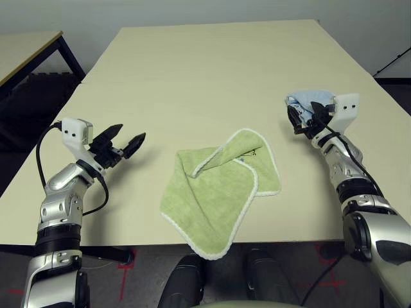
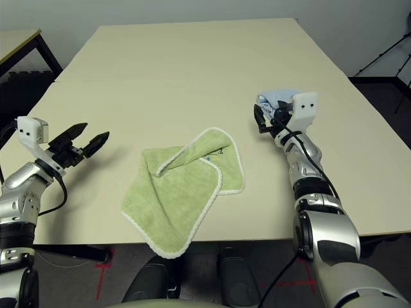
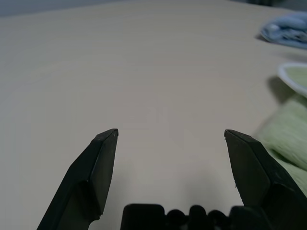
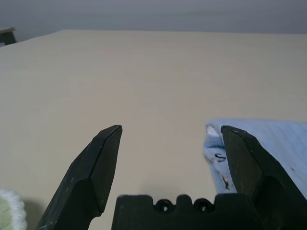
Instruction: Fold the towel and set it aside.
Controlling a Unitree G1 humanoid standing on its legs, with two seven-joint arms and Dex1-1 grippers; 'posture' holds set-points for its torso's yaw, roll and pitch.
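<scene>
The light green towel (image 1: 215, 196) with a white stitched edge lies crumpled near the table's front edge, one corner folded over and a small dark logo (image 1: 252, 153) showing on that flap. It hangs slightly over the front edge. My left gripper (image 1: 126, 140) hovers open to the left of the towel, nothing between its fingers. In the left wrist view the towel (image 3: 288, 139) lies beside one finger. My right gripper (image 1: 302, 115) stands open to the right of the towel, close beside a light blue cloth (image 1: 311, 98).
The light blue cloth (image 4: 268, 143) lies bunched at the right, right behind my right gripper. The beige table (image 1: 205, 70) stretches far back. A second table (image 1: 26, 51) stands off to the far left, with a gap between.
</scene>
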